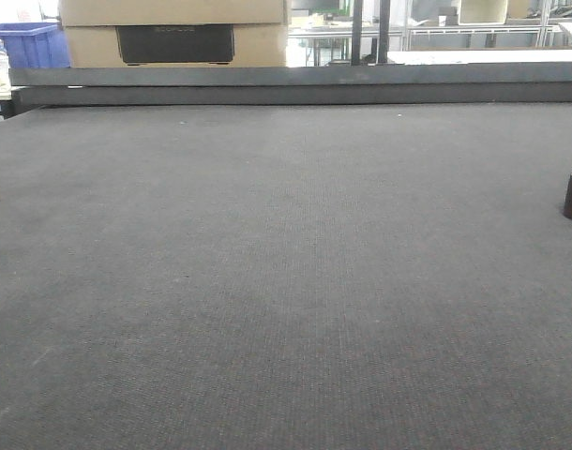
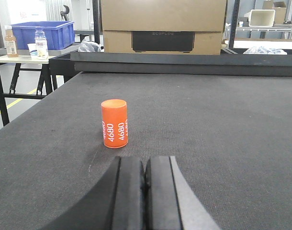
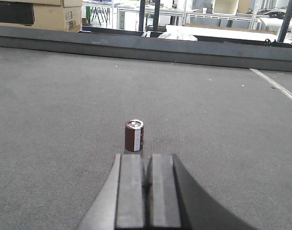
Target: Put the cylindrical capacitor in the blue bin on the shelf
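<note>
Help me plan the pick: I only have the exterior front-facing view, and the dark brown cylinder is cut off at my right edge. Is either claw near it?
Observer: In the right wrist view the cylindrical capacitor stands upright straight ahead of the right claw, apart from it.
Operator: Is that claw open?
Observer: No, its jaws are pressed together with nothing between them.
Operator: And the left side?
Observer: The left claw, also shut, faces an upright orange cylinder printed 4680, which your view misses.
</note>
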